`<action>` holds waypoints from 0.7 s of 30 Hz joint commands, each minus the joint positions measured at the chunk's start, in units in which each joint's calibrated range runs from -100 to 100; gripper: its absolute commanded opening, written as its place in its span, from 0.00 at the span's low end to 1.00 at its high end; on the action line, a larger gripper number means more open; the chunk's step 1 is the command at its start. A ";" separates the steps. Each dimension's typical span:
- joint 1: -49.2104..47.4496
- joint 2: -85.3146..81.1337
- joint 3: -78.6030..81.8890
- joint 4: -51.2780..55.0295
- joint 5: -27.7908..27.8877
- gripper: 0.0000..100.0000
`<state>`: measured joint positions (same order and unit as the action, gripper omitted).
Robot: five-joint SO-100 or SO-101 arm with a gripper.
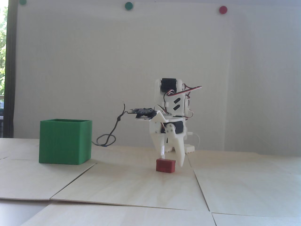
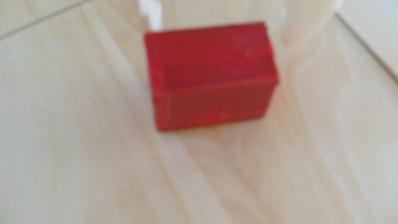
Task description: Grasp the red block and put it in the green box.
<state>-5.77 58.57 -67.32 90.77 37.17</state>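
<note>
The red block [image 1: 165,165] lies on the wooden table, right of centre in the fixed view. It fills the upper middle of the blurred wrist view [image 2: 211,77]. My white gripper [image 1: 171,160] points down over it and is open. One fingertip [image 1: 162,154] hangs just above the block's left top edge. The longer finger [image 1: 180,162] reaches down beside its right end, and I cannot tell if it touches. In the wrist view the gripper [image 2: 219,32] has its fingers at either side of the block's far edge. The green box [image 1: 64,143] stands open-topped at the left, well apart.
A dark cable [image 1: 107,140] loops between the box and the arm. The tabletop is made of plywood sheets with seams [image 1: 200,186] and slightly raised edges. Green [image 1: 128,5] and red [image 1: 223,9] dots sit on the wall behind.
</note>
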 commanded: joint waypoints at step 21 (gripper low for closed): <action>0.58 -2.39 -4.37 1.22 8.28 0.39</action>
<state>-5.01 58.57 -67.32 89.77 42.72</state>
